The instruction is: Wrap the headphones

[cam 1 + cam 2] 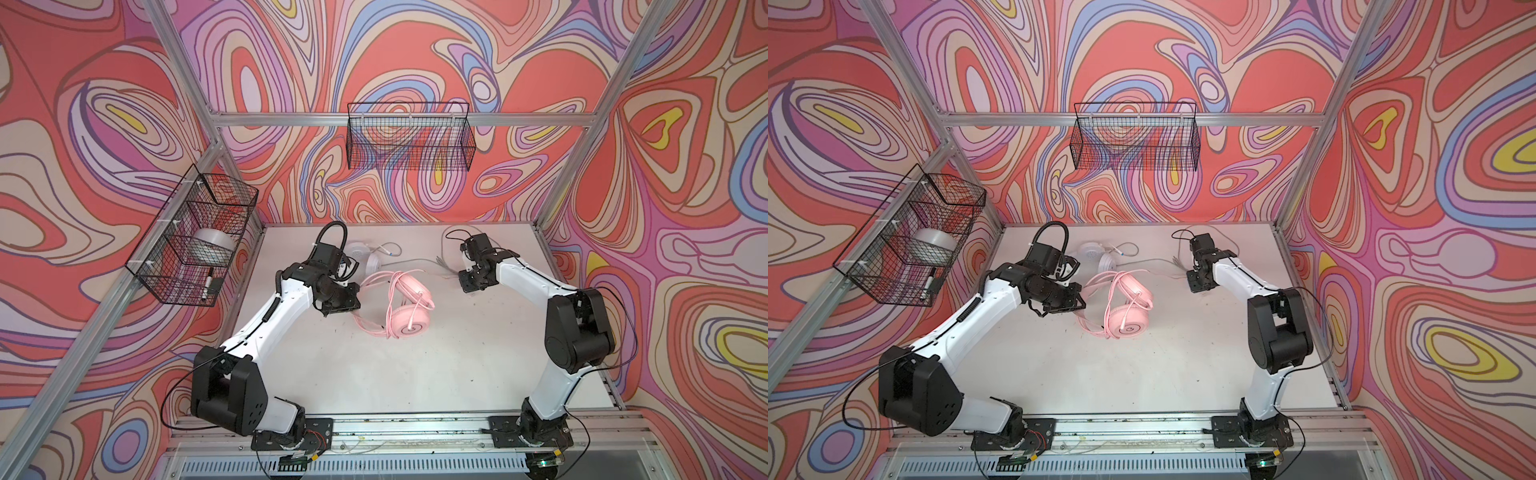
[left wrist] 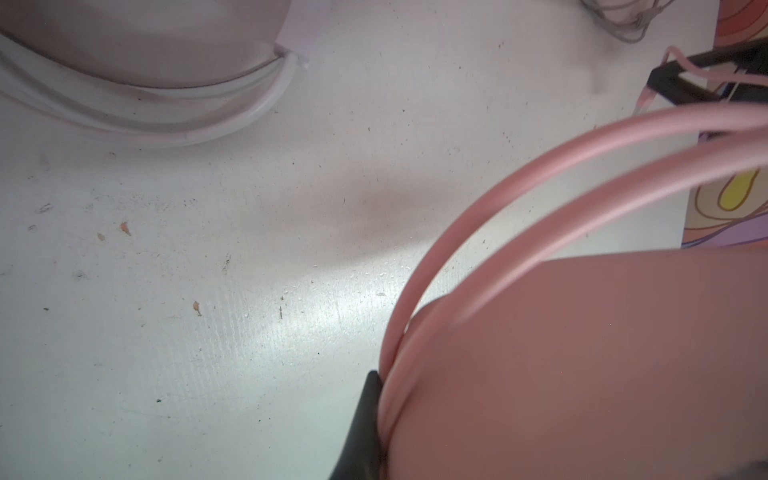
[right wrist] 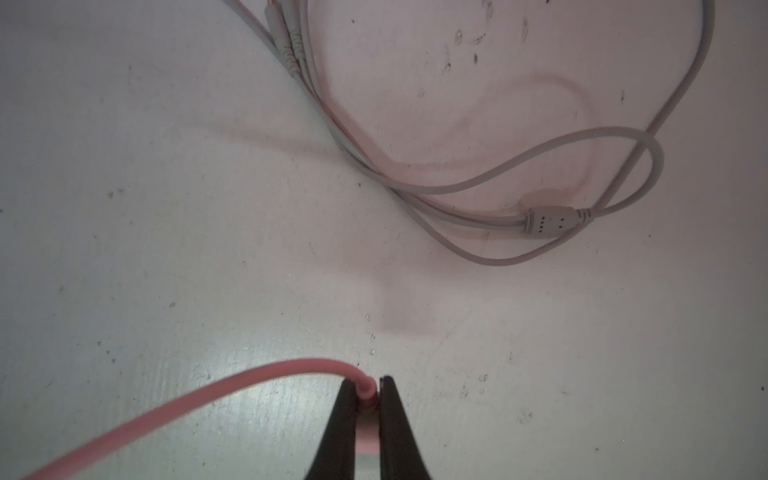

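Observation:
The pink headphones are held up over mid-table with loops of pink cord round them. My left gripper is at their left side, shut on the pink headphones; one black finger presses on the cord loops and the other is hidden behind pink. My right gripper stands to their right, shut on the plug end of the pink cord. The white headphones sit behind the left arm, and their pale grey cord trails right.
A wire basket on the left wall holds a roll of tape and a marker. Another wire basket hangs on the back rail. The grey cord lies loose between both arms at the back.

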Controlling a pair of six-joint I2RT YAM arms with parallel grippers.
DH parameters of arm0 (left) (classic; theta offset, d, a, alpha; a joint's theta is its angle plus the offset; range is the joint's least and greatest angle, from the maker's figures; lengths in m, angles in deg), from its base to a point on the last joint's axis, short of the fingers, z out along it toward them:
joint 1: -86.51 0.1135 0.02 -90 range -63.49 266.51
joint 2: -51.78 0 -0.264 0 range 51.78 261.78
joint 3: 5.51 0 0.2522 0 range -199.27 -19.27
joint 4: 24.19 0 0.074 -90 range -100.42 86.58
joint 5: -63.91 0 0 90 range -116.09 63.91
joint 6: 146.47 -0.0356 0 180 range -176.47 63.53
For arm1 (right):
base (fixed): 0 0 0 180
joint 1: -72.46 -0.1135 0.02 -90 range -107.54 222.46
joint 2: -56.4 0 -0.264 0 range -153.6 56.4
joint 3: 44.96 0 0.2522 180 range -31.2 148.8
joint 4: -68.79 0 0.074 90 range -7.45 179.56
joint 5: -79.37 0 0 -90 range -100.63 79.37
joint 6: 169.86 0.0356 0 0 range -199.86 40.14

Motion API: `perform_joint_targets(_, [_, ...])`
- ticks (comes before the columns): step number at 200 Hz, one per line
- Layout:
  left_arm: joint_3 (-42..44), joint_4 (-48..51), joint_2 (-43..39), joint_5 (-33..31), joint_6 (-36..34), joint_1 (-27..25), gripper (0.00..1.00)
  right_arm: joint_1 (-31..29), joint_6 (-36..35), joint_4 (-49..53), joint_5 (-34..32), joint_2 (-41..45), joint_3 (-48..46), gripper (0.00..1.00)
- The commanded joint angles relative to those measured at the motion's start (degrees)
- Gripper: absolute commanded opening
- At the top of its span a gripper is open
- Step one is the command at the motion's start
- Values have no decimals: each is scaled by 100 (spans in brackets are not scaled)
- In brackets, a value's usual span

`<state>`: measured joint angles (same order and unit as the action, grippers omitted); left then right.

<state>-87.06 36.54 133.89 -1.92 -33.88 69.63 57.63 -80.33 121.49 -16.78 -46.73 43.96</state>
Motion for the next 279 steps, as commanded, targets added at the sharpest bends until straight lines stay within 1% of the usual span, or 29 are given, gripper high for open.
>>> perform_joint_targets(1, [131,-636,-239,617,790,114,0,-128,96,-79,88,134,-212,0])
perform_joint_targets(17, [207,-830,-239,628,1069,141,0,-222,147,-127,135,356,-327,0])
perform_joint_targets(32, [219,-892,-225,513,1287,150,0,-328,111,-218,241,478,-427,0])
perform_joint_targets(78, [322,-1188,-234,168,1950,177,0,-673,-127,-354,288,836,-660,0])
perform_joint_targets(142, [169,-1085,-160,-203,2232,177,0,-1305,-360,-1023,504,1611,-1475,0])
perform_joint_targets(170, [163,-1093,-153,-336,2369,184,0,-1506,-502,-1135,538,1859,-1717,0])
perform_joint_targets(187, [191,-1119,-134,-460,2583,177,0,-1605,-718,-1148,551,2016,-1825,0])
perform_joint_targets(219, [174,-1294,-79,-410,2817,178,0,-1741,-1093,-1043,614,2188,-1899,0])
perform_joint_targets(261, [104,-1340,9,-478,2957,177,0,-1992,-1302,-1212,869,2324,-2051,0])
perform_joint_targets(279, [128,-1507,51,-320,3059,177,0,-2105,-1322,-1191,836,2295,-2069,0])
